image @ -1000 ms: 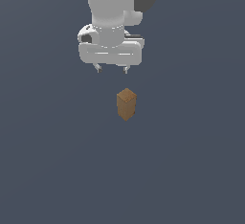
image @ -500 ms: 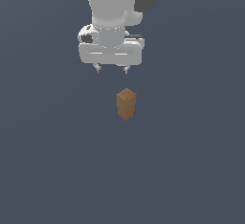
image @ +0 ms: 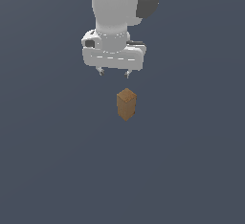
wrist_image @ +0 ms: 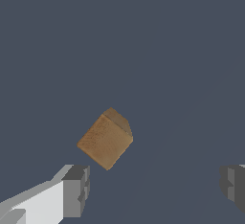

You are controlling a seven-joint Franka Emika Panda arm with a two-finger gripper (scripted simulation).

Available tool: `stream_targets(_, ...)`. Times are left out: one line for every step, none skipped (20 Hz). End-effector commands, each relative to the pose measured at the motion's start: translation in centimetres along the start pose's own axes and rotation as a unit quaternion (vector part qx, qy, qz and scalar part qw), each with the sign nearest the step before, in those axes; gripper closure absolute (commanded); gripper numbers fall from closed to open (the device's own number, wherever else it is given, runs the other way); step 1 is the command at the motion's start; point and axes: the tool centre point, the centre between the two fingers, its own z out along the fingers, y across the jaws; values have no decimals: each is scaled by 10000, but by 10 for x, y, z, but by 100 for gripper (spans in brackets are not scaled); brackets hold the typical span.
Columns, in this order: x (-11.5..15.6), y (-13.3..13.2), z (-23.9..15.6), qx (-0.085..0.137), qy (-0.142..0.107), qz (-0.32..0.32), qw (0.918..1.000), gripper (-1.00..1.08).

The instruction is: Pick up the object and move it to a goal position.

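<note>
The object [image: 126, 104] is a small brown wooden block standing upright on the dark grey floor. In the wrist view the object [wrist_image: 105, 140] shows its lighter square end face, turned at an angle to the fingers. My gripper [image: 114, 73] hangs above and behind it, a little toward the exterior view's left, and does not touch it. The gripper [wrist_image: 154, 187] is open wide with nothing between its fingers [wrist_image: 76, 189]. The block lies off the line between the fingertips, nearer the one finger.
The flat dark grey floor [image: 191, 170] stretches all around the block. The white arm [image: 115, 7] rises out of the picture above the gripper.
The gripper has sunk very slightly toward the block, still open. The block has not moved.
</note>
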Motion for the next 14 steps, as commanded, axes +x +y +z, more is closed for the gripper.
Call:
stream_targets(0,-3,6,2,1,192,9998,-92)
stream_targets(0,-4,9,3,3,281,9996,-92)
stream_targets(-1,-6,13,4,4,376,9993,-92)
stream_targets(-1,-7,16,5,5,476,9989,-92)
stream_targets(-1,-9,19,7,6,583,9983,-92)
stream_targets(-2,-11,23,8,7,694,9976,-92)
stream_targets(-2,-12,27,9,9,807,9967,-92)
stream_targets(-2,-14,30,11,10,920,9958,-92)
stream_targets(-3,-16,34,12,11,1033,9947,-92)
stream_targets(-3,-17,38,14,12,1145,9934,-92)
stream_targets(-4,-19,42,16,13,1257,9921,-92)
stream_targets(-4,-21,45,17,14,1370,9906,-92)
stream_targets(-5,-22,49,19,15,1482,9890,-92)
stream_targets(-6,-24,52,21,16,1594,9872,-92)
